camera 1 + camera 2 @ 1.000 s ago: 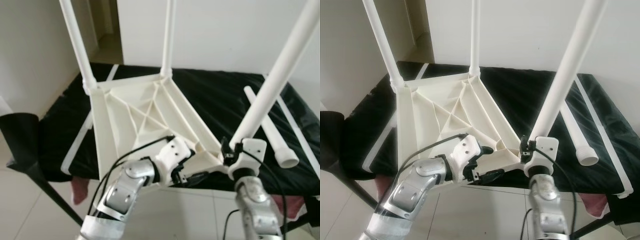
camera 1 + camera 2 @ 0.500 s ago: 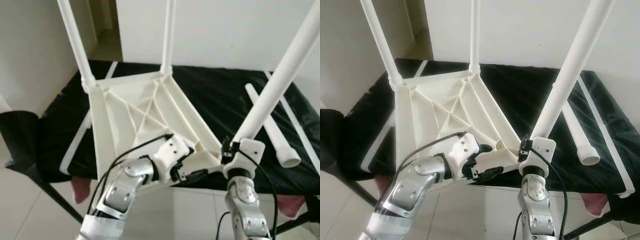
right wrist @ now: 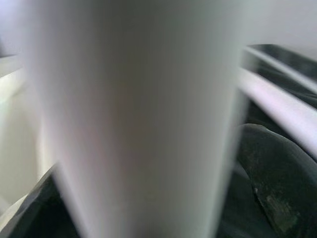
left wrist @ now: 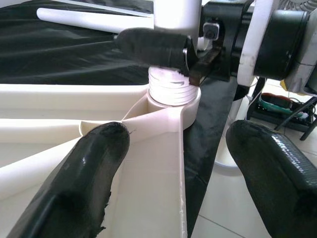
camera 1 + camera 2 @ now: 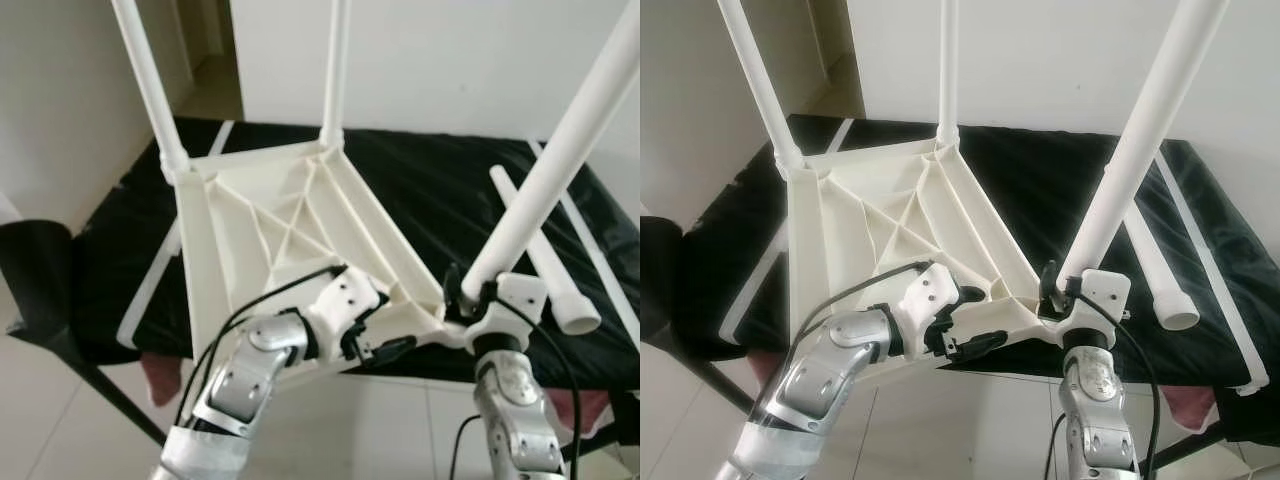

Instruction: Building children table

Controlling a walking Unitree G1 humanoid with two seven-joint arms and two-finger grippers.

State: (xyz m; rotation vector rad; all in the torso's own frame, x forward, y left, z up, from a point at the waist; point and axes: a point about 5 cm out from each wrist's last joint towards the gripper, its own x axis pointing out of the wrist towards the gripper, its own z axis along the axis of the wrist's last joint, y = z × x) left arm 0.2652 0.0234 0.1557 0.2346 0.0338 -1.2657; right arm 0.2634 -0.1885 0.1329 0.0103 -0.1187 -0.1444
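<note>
- The white children table top [image 5: 290, 240] lies upside down on a surface covered with black cloth [image 5: 440, 190], ribs facing up, with its near edge over the edge of this surface.
- Two legs stand already in the far corners: one at the far left [image 5: 150, 80] and one in the far middle [image 5: 335, 70].
- The right tool [image 5: 1065, 290] has its fingers open around a third leg [image 5: 1140, 150] near its lower end. The leg stands upright, and its threaded end sits in the near right corner socket [image 4: 173, 96].
- The left tool [image 5: 385, 350] has its fingers apart, astride the near rim of the table top close to that socket, and seems to steady it.
- A fourth leg [image 5: 540, 255] lies loose on the cloth at the right.
- The step in hand, I judge, is to screw in the third leg. The next move needs the leg gripped and turned until the threads go fully in, while the top is kept from sliding.
</note>
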